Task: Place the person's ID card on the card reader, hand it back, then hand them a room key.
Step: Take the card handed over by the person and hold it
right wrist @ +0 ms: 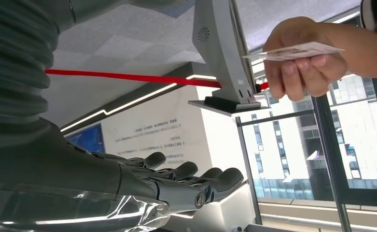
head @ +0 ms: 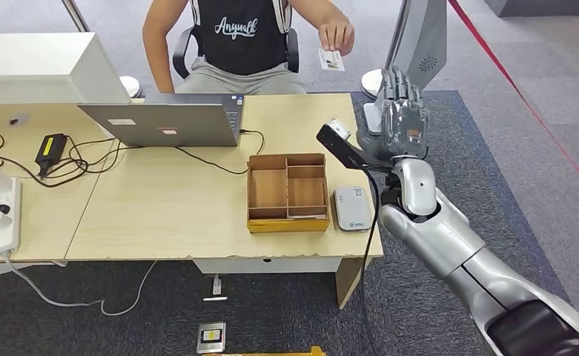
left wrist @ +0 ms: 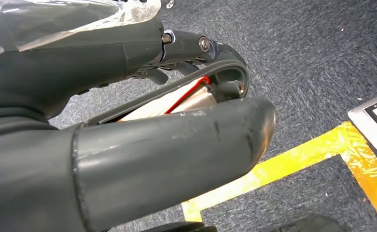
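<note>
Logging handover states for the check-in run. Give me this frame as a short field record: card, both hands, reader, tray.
stage: ID card not yet taken
ID card: held out by the person's hand, above and beyond the desk's far right corner
right hand: raised, fingers extended, holding nothing, short of the card
left hand: hanging over carpet floor, grip state unclear
card reader: on desk, nothing on it, right of wooden tray

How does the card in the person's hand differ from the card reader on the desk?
The card is thin, white and held in the air past the desk edge; the reader is thicker, grey and lies flat on the desk beside the wooden tray. The card looks smaller. Both are rectangular.
</note>
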### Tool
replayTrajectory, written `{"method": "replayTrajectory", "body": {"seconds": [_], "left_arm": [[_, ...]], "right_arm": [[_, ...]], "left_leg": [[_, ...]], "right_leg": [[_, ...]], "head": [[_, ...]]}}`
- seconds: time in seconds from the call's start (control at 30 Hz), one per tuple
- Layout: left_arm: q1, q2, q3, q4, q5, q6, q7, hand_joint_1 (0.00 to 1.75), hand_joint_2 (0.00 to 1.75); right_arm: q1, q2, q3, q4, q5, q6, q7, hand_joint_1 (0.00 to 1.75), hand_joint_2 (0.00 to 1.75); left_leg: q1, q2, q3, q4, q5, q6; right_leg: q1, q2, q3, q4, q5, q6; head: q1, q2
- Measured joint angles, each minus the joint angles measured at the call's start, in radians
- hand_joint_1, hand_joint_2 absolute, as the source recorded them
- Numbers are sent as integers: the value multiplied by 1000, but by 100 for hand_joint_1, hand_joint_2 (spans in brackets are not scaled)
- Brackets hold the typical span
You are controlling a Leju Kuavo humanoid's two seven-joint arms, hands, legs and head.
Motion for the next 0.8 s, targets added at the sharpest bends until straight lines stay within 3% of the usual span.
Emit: {"method": "replayTrajectory", "body": {"seconds": [0.37,0.57,0.8], "left_arm": [[0,2,-16,0,-3,1,4,0,0],[0,2,-16,-1,-3,3,2,0,0],[0,2,-16,-1,-3,3,-1,0,0]], "right_arm": [[-91,16,39,120,19,87,57,0,175],[-158,33,53,227,173,164,71,0,175],[-190,60,55,303,197,176,71,0,175]], "left_leg": [[0,0,0,0,0,0],[0,0,0,0,0,0],[1,0,0,0,0,0]], "right_leg": [[0,0,0,0,0,0],[0,0,0,0,0,-1],[1,0,0,0,0,-1]], "head": [[0,0],[0,0],[0,0]]}}
